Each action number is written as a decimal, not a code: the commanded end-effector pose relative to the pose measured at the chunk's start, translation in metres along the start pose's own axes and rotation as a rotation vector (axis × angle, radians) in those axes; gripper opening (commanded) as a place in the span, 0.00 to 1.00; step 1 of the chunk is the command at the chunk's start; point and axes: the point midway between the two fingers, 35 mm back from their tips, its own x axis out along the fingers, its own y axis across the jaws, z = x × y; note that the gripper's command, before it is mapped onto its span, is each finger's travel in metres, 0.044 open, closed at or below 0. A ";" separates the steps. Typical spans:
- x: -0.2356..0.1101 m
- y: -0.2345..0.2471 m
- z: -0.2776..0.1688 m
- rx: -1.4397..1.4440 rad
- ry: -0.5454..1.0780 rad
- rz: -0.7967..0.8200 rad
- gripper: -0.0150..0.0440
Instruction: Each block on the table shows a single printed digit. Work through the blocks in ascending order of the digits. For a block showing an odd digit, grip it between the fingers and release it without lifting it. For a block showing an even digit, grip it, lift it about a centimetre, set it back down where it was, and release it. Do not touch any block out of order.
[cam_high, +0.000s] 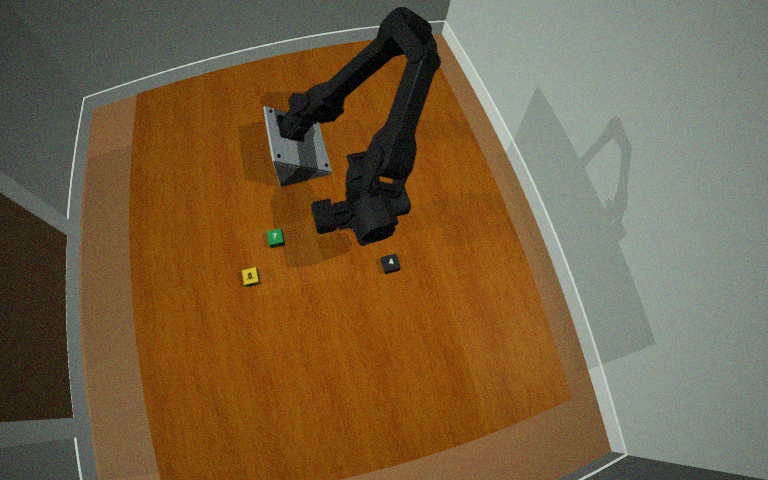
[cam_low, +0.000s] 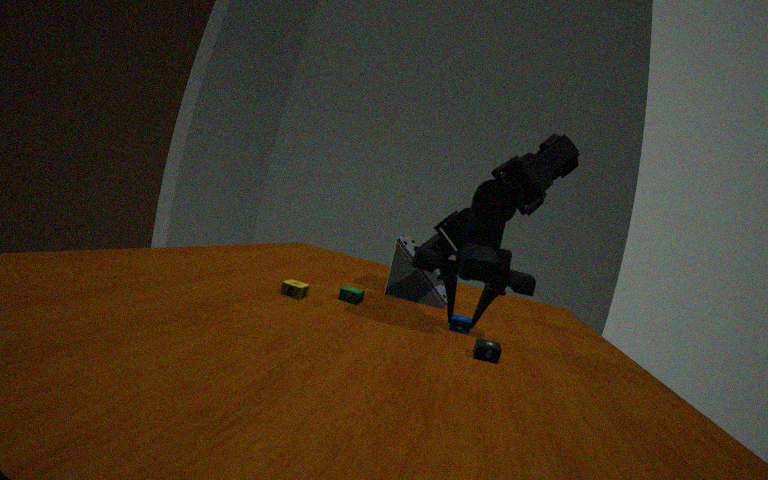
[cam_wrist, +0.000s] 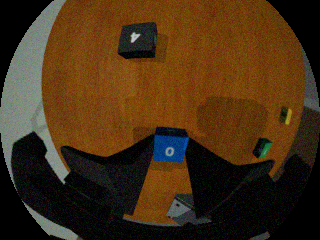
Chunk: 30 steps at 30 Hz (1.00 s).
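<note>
Over the table (cam_low: 169, 367), arm (cam_low: 498, 209) bent downward, fingers pinching blue block (cam_wrist: 170, 146).

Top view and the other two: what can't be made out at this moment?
- Blue block: hidden in the top view under the arm's wrist; seen only in the wrist and exterior views, with the tool shut on it.
- Yellow block: digit too small and blurred in the top view; only a sliver at the wrist view's edge.
- Whether the blue block touches the table: exterior view too dark.
</note>
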 end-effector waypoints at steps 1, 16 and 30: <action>0.002 0.000 -0.001 0.007 0.002 0.004 0.46; 0.002 0.000 -0.001 0.007 0.002 0.004 0.90; -0.034 -0.001 -0.001 0.008 0.003 0.002 0.93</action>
